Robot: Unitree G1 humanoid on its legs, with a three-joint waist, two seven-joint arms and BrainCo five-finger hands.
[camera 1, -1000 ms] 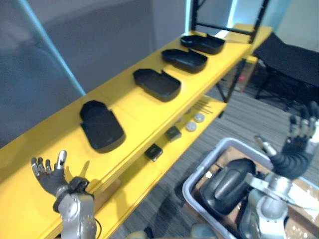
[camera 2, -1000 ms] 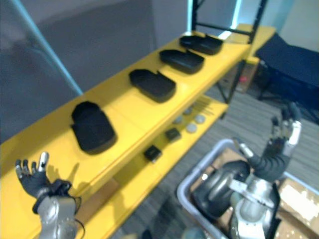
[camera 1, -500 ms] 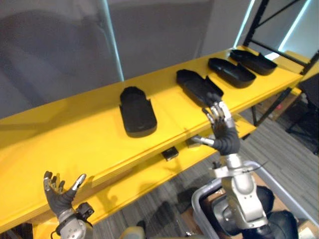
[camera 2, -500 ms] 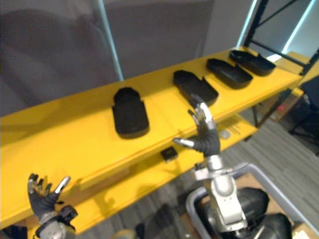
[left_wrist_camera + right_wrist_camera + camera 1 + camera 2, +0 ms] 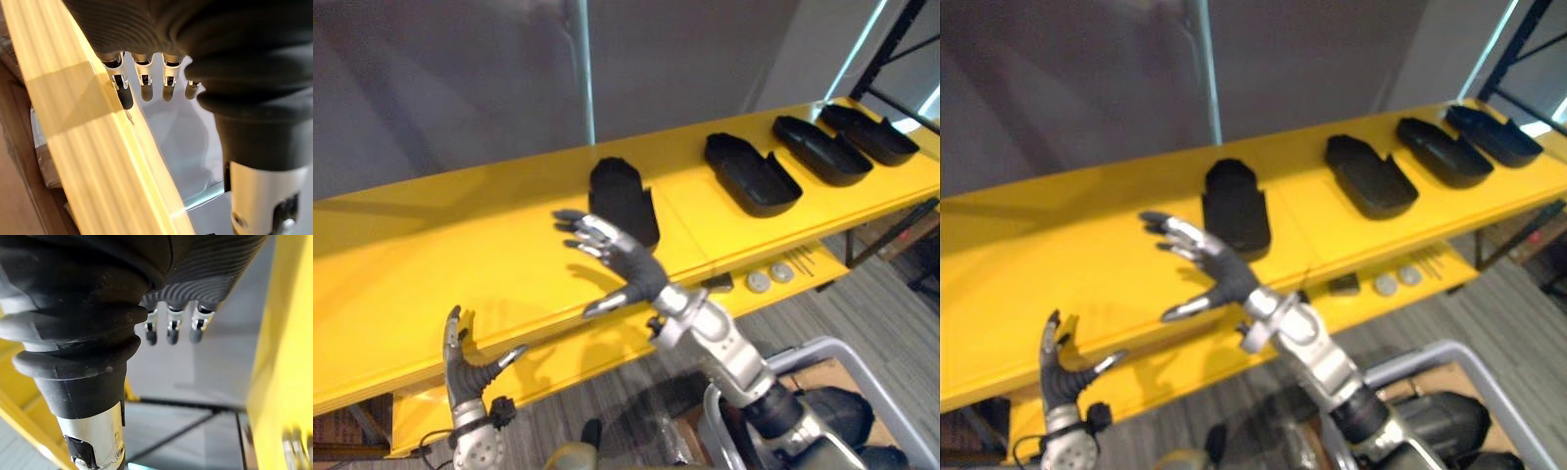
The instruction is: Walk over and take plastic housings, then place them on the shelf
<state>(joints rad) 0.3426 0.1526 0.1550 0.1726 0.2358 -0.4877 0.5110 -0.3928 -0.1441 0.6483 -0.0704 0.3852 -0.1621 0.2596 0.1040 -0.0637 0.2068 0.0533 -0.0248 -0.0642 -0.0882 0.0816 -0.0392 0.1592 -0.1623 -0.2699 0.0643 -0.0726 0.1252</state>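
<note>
In the left eye view, black housings (image 5: 625,201) are seen in a row on the yellow shelf (image 5: 460,245). The right hand (image 5: 619,264) is spread open above it, empty. The left hand (image 5: 465,367) is seen open by the shelf's front edge. In the left wrist view, straight fingers (image 5: 144,73) are shown beside that edge. In the right wrist view, the fingers (image 5: 171,328) are extended and nothing is held.

The yellow shelf (image 5: 460,255) is looked down on from the head at a steep forward angle by the two eye views, which are set slightly apart. The shelf top, the row of black housings (image 5: 752,174), the left hand (image 5: 465,377) and the right hand (image 5: 631,272) are shared by both. Each wrist view is taken from very close behind its own hand, along the fingers (image 5: 143,81), with yellow shelf surface seen just beyond.
</note>
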